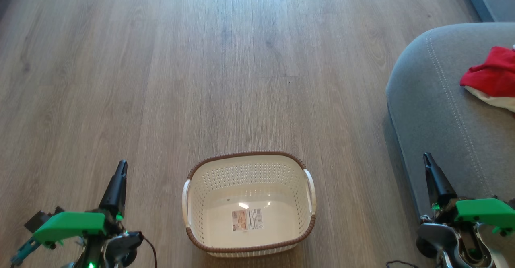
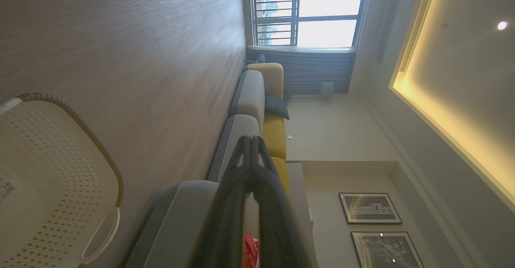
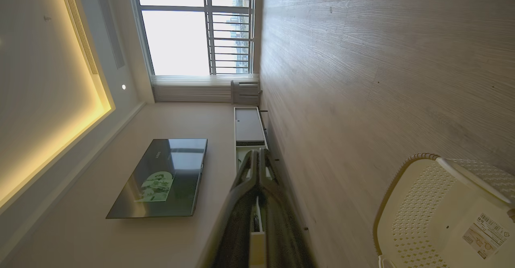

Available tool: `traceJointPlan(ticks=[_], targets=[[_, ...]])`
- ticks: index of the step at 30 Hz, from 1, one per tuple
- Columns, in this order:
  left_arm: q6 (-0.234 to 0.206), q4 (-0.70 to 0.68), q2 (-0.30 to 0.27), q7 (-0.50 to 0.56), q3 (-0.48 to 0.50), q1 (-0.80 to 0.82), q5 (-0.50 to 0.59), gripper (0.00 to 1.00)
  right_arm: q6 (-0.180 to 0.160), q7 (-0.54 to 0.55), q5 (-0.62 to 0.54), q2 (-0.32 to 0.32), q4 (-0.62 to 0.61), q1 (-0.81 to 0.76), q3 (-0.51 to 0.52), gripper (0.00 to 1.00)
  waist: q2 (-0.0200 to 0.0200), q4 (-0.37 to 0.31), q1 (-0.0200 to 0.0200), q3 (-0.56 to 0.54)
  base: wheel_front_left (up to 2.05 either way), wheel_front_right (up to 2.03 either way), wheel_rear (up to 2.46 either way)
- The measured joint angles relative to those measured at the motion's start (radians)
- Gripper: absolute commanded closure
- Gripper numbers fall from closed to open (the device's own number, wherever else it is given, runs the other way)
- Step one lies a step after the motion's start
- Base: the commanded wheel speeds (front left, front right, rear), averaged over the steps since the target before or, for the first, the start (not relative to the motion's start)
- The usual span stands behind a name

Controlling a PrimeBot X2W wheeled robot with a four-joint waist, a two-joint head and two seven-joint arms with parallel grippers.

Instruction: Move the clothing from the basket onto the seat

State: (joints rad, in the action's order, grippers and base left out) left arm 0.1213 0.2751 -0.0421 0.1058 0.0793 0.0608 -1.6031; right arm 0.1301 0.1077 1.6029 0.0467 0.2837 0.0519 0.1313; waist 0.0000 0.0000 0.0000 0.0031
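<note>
The basket [image 1: 246, 154], bottom centre of the head view, holds no garment. The clothing [image 1: 493, 75] lies on the seat [image 1: 434, 99] at the right edge, up-frame of the right gripper [image 1: 427, 158], the nearer one. Right gripper and left gripper [image 1: 122, 165] point up-frame, fingers pressed together, empty. The transfer appears complete.

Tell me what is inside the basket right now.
Inside the basket, a paper label lies on the otherwise bare floor. The near wall hides its own inner face and a thin strip of floor.
</note>
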Motion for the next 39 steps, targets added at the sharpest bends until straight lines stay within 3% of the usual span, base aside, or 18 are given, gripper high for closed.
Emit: traceJointPlan(ticks=[39], targets=[[0.000, 0.000, 0.000, 0.000, 0.000, 0.000, 0.000, 1.00, 0.000, 0.000, 0.000, 0.000, 0.000, 0.000, 0.000, 1.00, 0.0000, 0.000, 0.0000, 0.000, 0.00, 0.00, 0.00]])
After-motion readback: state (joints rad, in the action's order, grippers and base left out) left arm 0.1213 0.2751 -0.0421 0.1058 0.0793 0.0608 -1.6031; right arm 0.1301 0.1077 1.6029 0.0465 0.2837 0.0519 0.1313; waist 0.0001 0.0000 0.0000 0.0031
